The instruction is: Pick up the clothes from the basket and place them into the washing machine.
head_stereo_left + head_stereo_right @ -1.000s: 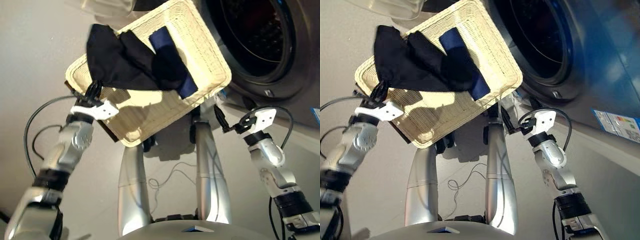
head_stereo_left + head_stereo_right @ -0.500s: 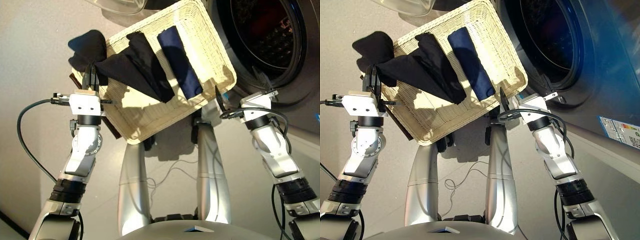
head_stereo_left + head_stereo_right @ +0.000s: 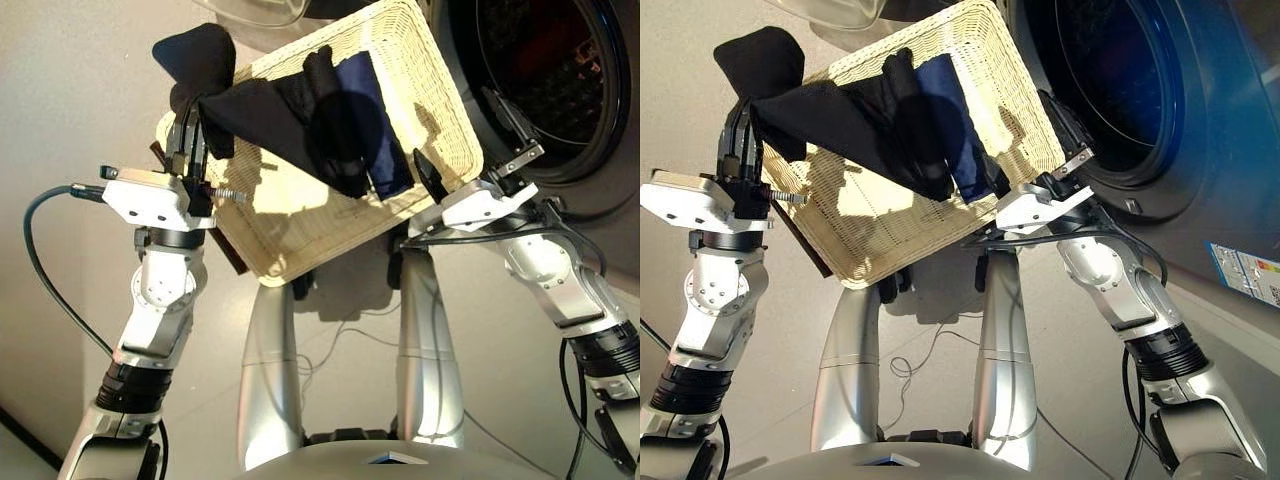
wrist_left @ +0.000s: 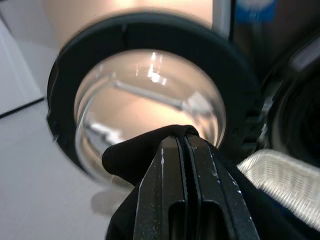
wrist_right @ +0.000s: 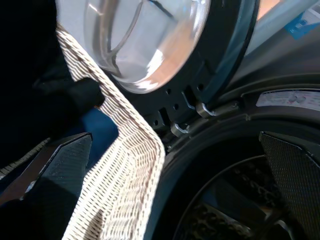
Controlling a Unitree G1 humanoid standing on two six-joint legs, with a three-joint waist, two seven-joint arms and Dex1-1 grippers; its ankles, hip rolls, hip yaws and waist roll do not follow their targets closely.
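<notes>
Nearest, the left gripper (image 3: pixel 187 150) is pinching one end of the black cloth piece (image 3: pixel 270 125), its two black fingers (image 4: pixel 185 200) pressed flat together on the fabric in the left wrist view. One bunched end of the cloth is standing above the fingers beyond the basket's rim; the other end is trailing across the weave to a dark bundle near the basket's middle. Holding by an end looks like a way to peel this piece free of the others, though it is not yet clear of the tray.

Across from it, the right gripper (image 3: pixel 470 135) is reaching between the basket's near corner and the machine with its fingers spread wide and nothing between them. One black finger (image 5: pixel 60 165) is lying low beside the woven rim and the other is out before the dark opening; neither is touching cloth. It seems to be poised to help or to take the next piece.

Under and beyond both, the shallow cream-white wicker basket (image 3: pixel 300 240) is sitting tilted just beside the porthole. The navy blue folded strip (image 3: pixel 375 110) is lying in it, partly under the black bundle.

Farthest, the dark grey front-loading washing machine (image 3: pixel 600 180) is standing open, its perforated steel drum (image 3: pixel 545 70) showing something reddish inside, perhaps the red piece. Its black-rimmed round door with the clear glass bowl (image 4: pixel 145 105) is swung out past the basket's far end.
</notes>
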